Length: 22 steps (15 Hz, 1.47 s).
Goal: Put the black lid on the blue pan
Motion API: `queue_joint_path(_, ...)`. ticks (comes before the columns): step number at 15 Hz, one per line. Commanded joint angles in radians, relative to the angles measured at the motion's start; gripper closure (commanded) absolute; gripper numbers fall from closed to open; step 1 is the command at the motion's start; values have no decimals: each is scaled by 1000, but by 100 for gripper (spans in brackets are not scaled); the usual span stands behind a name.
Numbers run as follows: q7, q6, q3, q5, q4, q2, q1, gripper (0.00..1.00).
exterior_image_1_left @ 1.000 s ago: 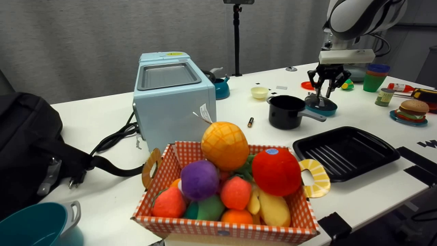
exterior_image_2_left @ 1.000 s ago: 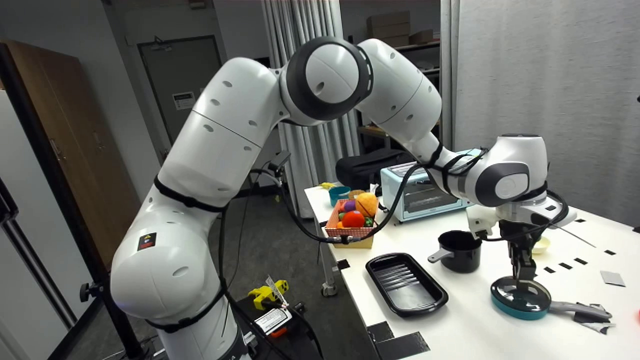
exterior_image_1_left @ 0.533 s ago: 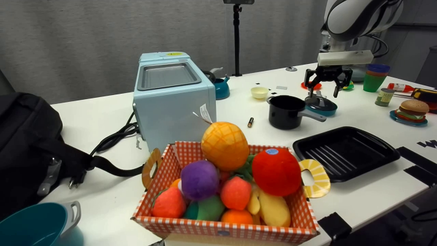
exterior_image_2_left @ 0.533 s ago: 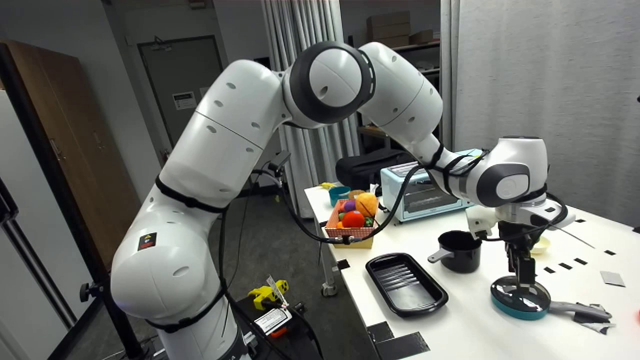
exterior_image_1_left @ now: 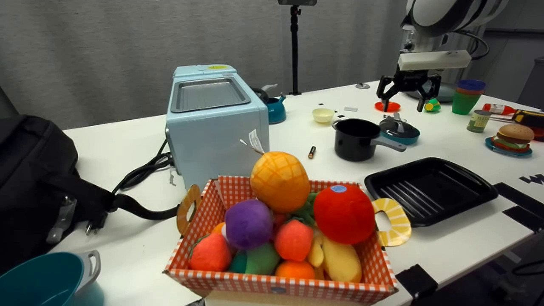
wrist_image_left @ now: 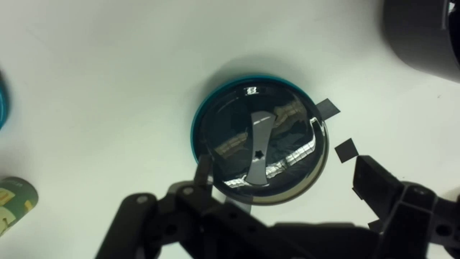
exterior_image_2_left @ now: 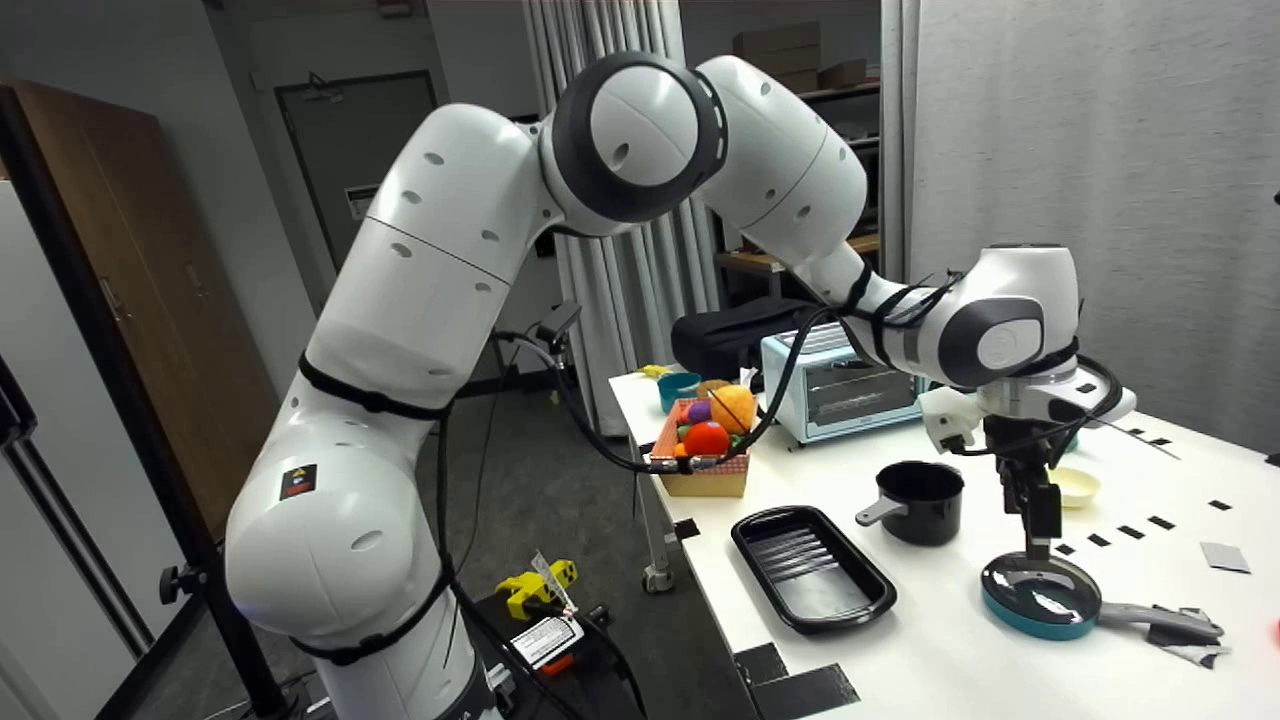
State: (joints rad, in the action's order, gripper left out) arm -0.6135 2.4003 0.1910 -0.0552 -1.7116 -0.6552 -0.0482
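Observation:
The black lid (wrist_image_left: pixel 230 122), dark and glossy with a grey knob (wrist_image_left: pixel 261 144), lies on the blue pan (wrist_image_left: pixel 193 138). In the wrist view the pan's teal rim shows along the lid's upper left; at the lower right the lid's edge hides it. In both exterior views the lid (exterior_image_1_left: pixel 389 126) looks about level on the pan (exterior_image_2_left: pixel 1040 627), whose grey handle (exterior_image_2_left: pixel 1150 614) points away from the black pot. My gripper (exterior_image_1_left: pixel 403 107) hangs open just above the lid, apart from it. Nothing is between the fingers (wrist_image_left: pixel 375 187).
Close beside the pan stands a black pot (exterior_image_1_left: pixel 356 140) with a grey handle. A black grill tray (exterior_image_2_left: pixel 812 568), a fruit basket (exterior_image_1_left: pixel 278 285) and a light blue toaster oven (exterior_image_1_left: pixel 221 140) share the table. A pale bowl (exterior_image_1_left: pixel 323 115) and a red plate (exterior_image_1_left: pixel 387 106) lie farther off.
The gripper's fingers have spread from around the knob and let it go. My arm has then risen off the lid, while lid and pan have stayed in place.

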Motion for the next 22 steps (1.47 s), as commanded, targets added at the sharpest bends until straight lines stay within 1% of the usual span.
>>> queue_joint_path(1, 37, 32, 17, 30, -154, 150, 29, 0)
queue_joint_path(6, 65, 75, 15, 78, -330, 323, 43, 0)
queue_joint_path(10, 37, 158, 23, 139, -480, 459, 49, 0)
queue_joint_path(11, 45, 101, 3, 100, -357, 353, 29, 0)
queue_joint_path(13, 45, 124, 1, 114, -417, 406, 26, 0)
queue_joint_path(15, 44, 127, -1, 118, -441, 428, 24, 0)
queue_joint_path(22, 44, 127, -1, 119, -444, 431, 24, 0)
